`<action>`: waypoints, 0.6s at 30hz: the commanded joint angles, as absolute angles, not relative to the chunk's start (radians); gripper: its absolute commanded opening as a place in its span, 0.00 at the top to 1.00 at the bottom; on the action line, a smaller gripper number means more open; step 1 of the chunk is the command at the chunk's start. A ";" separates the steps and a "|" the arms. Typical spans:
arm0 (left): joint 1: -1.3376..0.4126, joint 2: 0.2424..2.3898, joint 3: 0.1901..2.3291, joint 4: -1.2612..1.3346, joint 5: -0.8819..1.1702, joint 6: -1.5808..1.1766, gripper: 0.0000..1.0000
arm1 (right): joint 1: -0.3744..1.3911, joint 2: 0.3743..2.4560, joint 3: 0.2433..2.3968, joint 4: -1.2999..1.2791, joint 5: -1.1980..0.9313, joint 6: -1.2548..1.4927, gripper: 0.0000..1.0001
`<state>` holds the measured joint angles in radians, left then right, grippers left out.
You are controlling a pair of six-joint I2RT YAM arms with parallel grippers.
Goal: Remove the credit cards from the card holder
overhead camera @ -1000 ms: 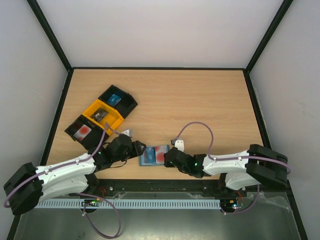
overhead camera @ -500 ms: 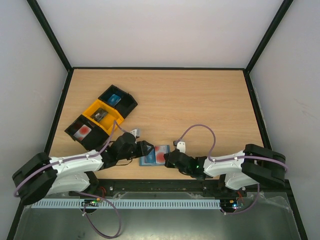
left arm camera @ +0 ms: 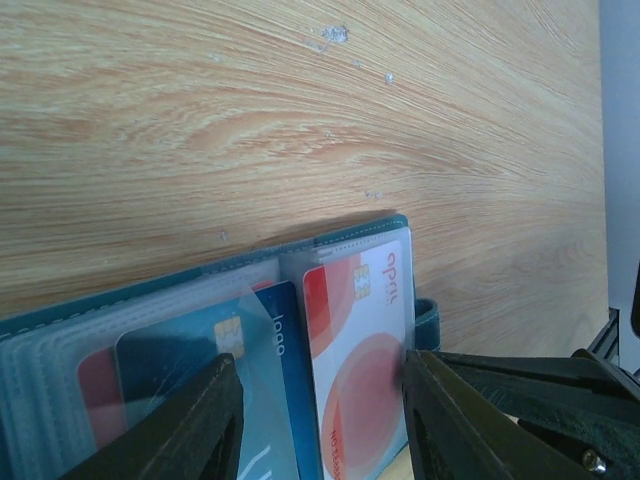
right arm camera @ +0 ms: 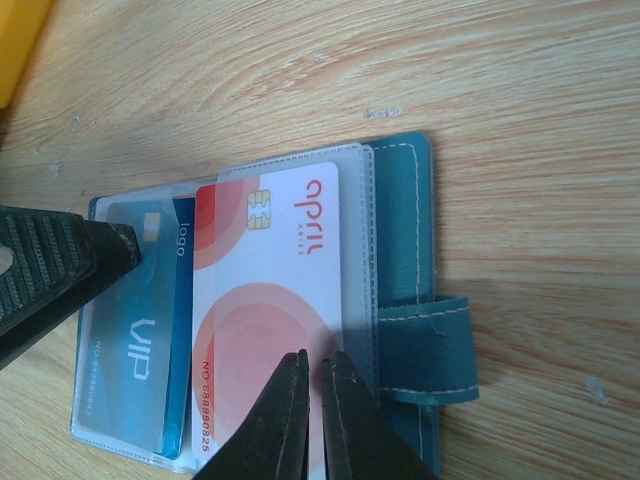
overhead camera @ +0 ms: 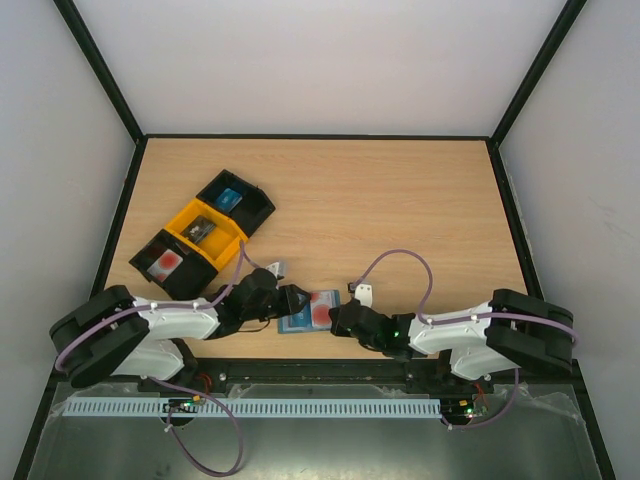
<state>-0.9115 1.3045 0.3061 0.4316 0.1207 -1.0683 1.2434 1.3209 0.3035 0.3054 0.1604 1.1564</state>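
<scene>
The card holder [right arm camera: 402, 215], a teal-blue wallet with a side tab [right arm camera: 426, 350], lies open near the table's front edge [overhead camera: 303, 322]. In its clear sleeves sit two credit cards: a white one with red marks [right arm camera: 268, 300] and a blue one [right arm camera: 140, 335]. My right gripper [right arm camera: 319, 366] is shut, its tips resting on the white card's lower half. My left gripper [left arm camera: 322, 415] is open and straddles both cards from the holder's other side, one finger [left arm camera: 205, 425] over the blue card [left arm camera: 265, 375], the other beside the white card [left arm camera: 365, 340].
A row of black and yellow trays [overhead camera: 232, 236] with cards in them stands at the back left. The table's front edge runs just below the holder. Both arms [overhead camera: 165, 322] [overhead camera: 455, 330] lie low along that edge.
The left arm has reached to the right, bringing its gripper from the holder's left edge to over the cards. The right gripper and the holder have barely moved.
</scene>
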 commanded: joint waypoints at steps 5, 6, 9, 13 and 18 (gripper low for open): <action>-0.917 1.378 0.283 0.546 0.123 -1.076 0.55 | 1.250 1.387 0.272 0.296 0.143 1.176 0.93; -0.918 1.393 0.284 0.556 0.131 -1.080 0.56 | 1.250 1.391 0.273 0.297 0.143 1.177 0.93; -0.918 1.422 0.296 0.571 0.149 -1.087 0.57 | 1.250 1.397 0.268 0.308 0.138 1.179 0.93; -0.919 1.437 0.293 0.607 0.167 -1.096 0.60 | 1.250 1.402 0.261 0.319 0.135 1.183 0.93; -0.919 1.440 0.293 0.620 0.177 -1.101 0.71 | 1.251 1.406 0.257 0.325 0.135 1.186 0.93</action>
<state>-0.9115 1.4300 0.3008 0.5991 0.1612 -1.1015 1.2442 1.3758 0.2909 0.3988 0.1337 1.1732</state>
